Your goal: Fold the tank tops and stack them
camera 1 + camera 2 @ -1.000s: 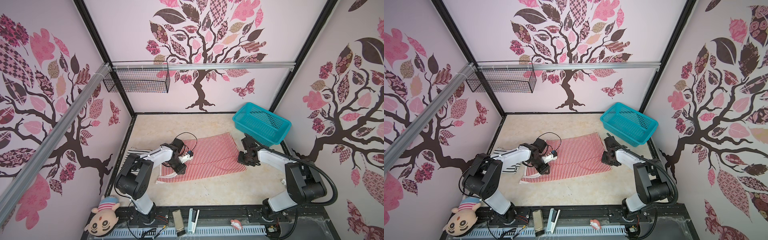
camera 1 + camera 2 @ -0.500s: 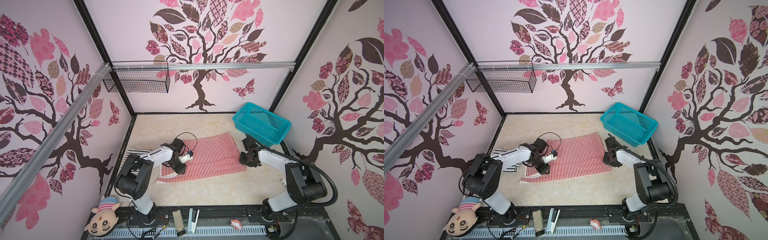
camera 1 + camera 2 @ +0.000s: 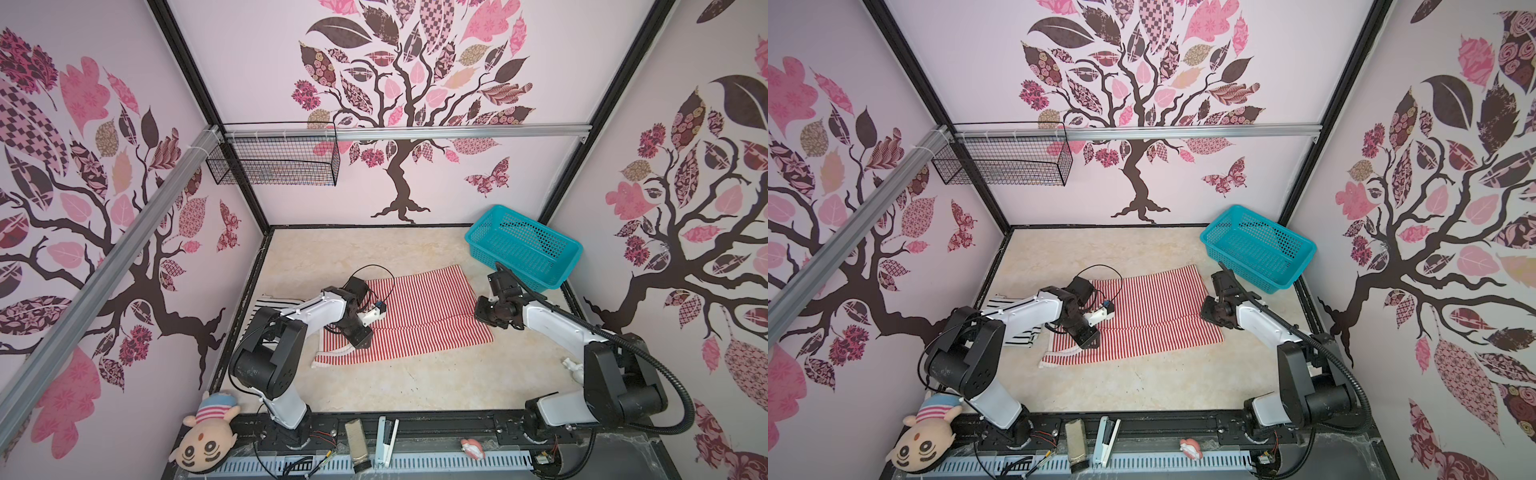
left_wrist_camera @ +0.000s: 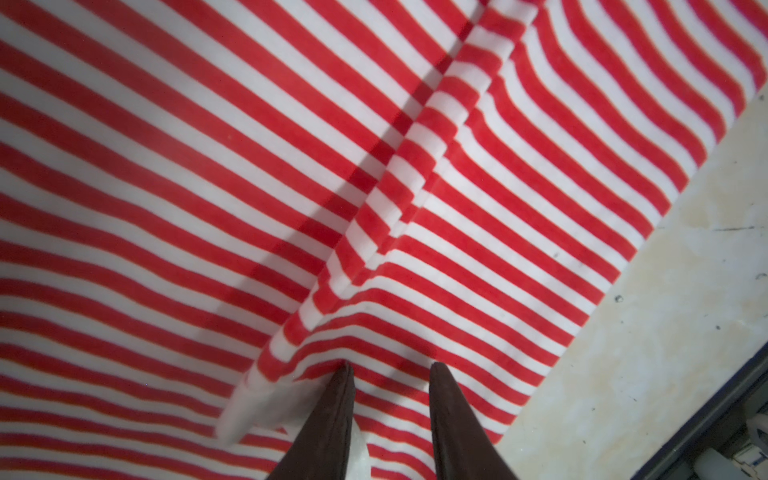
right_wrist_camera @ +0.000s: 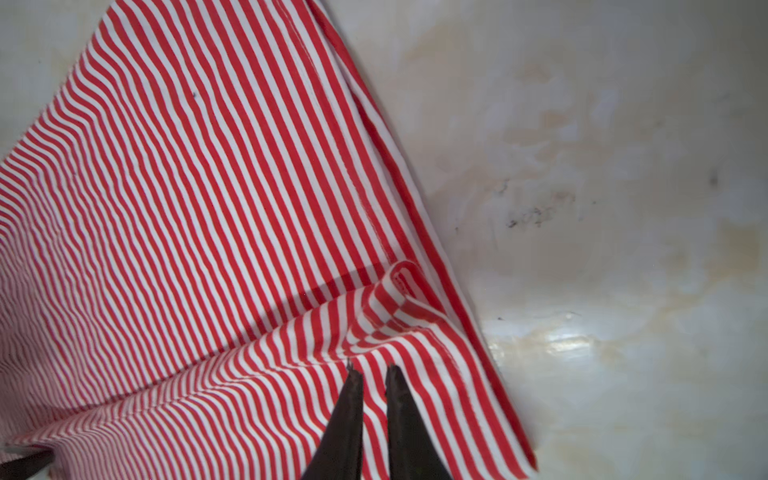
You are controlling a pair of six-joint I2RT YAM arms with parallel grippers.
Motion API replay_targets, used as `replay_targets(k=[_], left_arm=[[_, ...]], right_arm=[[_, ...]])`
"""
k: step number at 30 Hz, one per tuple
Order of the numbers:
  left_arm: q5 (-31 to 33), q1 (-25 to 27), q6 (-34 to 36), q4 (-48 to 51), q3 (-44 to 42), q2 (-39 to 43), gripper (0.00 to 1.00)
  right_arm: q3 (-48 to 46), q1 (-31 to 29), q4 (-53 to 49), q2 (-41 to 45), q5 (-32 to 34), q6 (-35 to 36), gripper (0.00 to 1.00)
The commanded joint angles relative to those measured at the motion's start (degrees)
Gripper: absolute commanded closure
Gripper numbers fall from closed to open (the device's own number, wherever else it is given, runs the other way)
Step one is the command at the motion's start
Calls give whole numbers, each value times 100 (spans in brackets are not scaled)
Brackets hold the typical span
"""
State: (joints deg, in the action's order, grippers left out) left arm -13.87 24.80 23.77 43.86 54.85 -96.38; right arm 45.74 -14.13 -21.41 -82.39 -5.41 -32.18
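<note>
Pale marbled worktop [image 3: 374, 257] inside a booth with tree-patterned walls. At its middle the red-and-white tank top [image 3: 428, 307] lies spread flat. The black-and-white tank top [image 3: 1019, 336] lies neatly folded beside it, partly under the left arm. The right gripper [image 5: 370, 368] has its jaws nearly closed, over the cloth by the hem, with none pinched between them. The left gripper [image 4: 390, 368] has its jaws partly apart on the stripes; whether they pinch cannot be told. A clean fold likely needs both ends lifted together, with the ridge between them taut.
</note>
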Motion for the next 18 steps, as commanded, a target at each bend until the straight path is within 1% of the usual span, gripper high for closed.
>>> replay_targets(k=[1,4,7,8,10,12,15,18], left_arm=[[398,-1,-42,-94,-2,-206,65],[450,-1,-49,-113,27,-214,65],[505,-1,-57,-123,26,-224,65],[529,-1,-57,-121,16,-224,65],[592,-1,-54,-116,-8,-215,65],[634,-1,-23,-128,-59,-197,65],[716,-1,-9,-145,-106,-189,65],[744,-1,2,-140,-124,-181,65]], right_arm=[[255,-204,174,-282,-266,-166,91],[328,-248,296,-566,-275,-228,93],[516,-217,210,-902,9,-307,94],[549,-156,205,-990,41,-372,93],[539,64,330,-1182,-172,-470,92],[554,163,383,-1314,-163,-517,92],[635,191,322,-1526,-93,-511,90],[589,191,296,-1614,-45,-536,86]])
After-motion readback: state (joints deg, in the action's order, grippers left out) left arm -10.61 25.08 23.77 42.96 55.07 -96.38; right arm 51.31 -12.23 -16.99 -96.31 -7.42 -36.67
